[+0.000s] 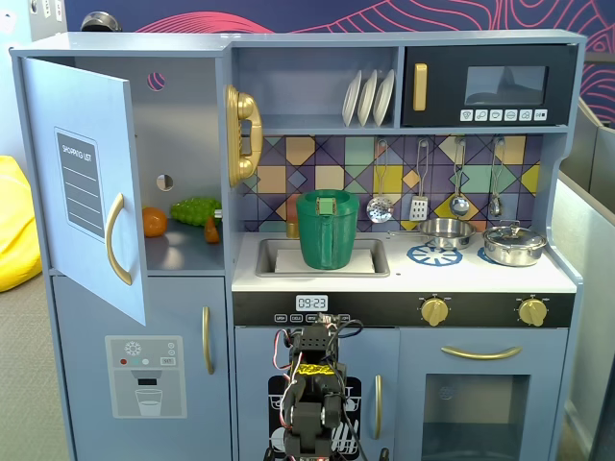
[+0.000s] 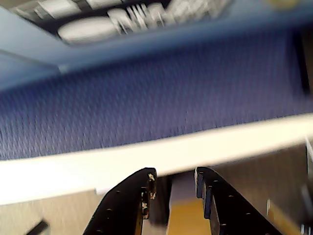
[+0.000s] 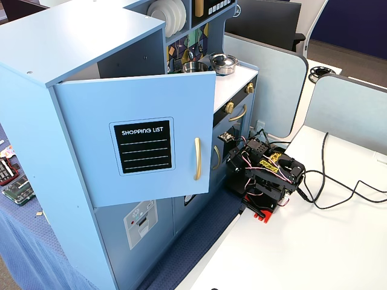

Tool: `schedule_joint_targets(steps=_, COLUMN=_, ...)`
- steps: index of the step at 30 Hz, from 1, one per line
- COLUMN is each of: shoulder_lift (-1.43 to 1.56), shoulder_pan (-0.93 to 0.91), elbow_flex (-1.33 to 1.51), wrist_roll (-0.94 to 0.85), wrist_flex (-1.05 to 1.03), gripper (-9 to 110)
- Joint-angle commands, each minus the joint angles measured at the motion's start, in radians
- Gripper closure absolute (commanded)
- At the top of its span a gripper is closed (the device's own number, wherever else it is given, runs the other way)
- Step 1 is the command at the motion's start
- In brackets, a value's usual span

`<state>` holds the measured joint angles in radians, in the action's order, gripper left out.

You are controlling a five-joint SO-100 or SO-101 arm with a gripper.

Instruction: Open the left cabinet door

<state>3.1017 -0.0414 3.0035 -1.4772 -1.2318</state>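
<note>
The left cabinet door (image 1: 82, 125) stands swung wide open in both fixed views, hinged at its left side; it also shows in the other fixed view (image 3: 139, 103). It carries a black "SHOPPING LIST" panel (image 3: 143, 147) and a curved gold handle (image 1: 115, 252) (image 3: 197, 158). Inside the open cabinet lie an orange (image 1: 154, 222) and green toy food (image 1: 195, 211). The arm (image 1: 312, 384) (image 3: 266, 175) sits folded low in front of the kitchen, well away from the door. My gripper (image 2: 175, 178) is slightly open and empty, pointing down over the white table edge.
A green pitcher (image 1: 327, 229) stands in the sink. Below the open door is the water-dispenser door (image 1: 144, 375). A blue mat (image 3: 199, 235) lies at the kitchen's foot. Black cables (image 3: 326, 181) trail over the white table (image 3: 302, 254) behind the arm.
</note>
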Motion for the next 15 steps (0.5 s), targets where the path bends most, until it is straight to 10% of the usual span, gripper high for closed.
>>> schedule_joint_targets(steps=1, shoulder_lift=0.028, shoulder_pan=-0.018, elbow_flex=-0.006, wrist_roll=-0.005, wrist_flex=-0.14, gripper=101)
schedule_joint_targets(steps=15, shoulder_lift=0.077, shoulder_pan=0.002, elbow_flex=-0.006, wrist_roll=-0.063, wrist_flex=-0.301, gripper=101)
